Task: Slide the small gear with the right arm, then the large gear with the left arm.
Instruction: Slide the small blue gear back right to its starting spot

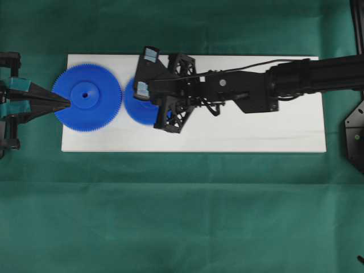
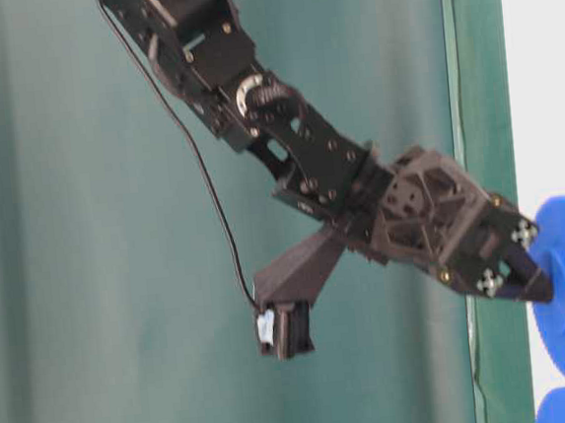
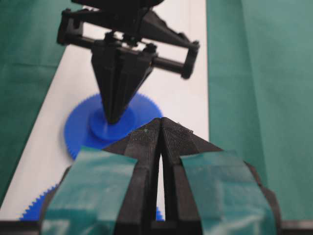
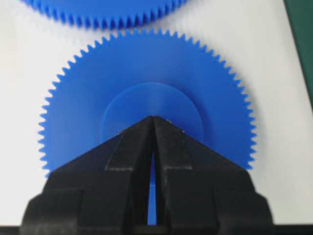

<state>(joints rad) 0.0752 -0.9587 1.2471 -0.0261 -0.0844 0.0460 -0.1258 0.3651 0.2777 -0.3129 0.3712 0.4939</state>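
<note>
Black jaws of the right arm's gripper [image 4: 152, 119] are drawn together to a thin slit and clamp nothing; their joined tip presses down on the raised hub of the small gear [image 4: 146, 93], as the right wrist view shows. In the overhead view that gear lies on the white board [image 1: 256, 128], just beside the large gear [image 1: 87, 98] on the side away from the left arm; the two toothed rims look nearly touching, though I cannot tell whether they mesh. The right arm [image 1: 296, 79] reaches across the board from its far end to get there.

The left arm's gripper [image 3: 161, 125] is likewise pinched to a narrow slit with nothing between the teal pads [image 3: 88, 191]. In the overhead view its point is over the face of the large gear at the board's edge nearest the left arm [image 1: 14, 99].

As a judgement: the first step, sliding the small gear with the right arm, is in hand, since the tip is planted on its hub, but the frames do not reveal how far it has gone. The second step looks not yet done; the left tip is still high above the large gear. The green cloth [image 1: 182, 227] covers the tabletop around the board.
</note>
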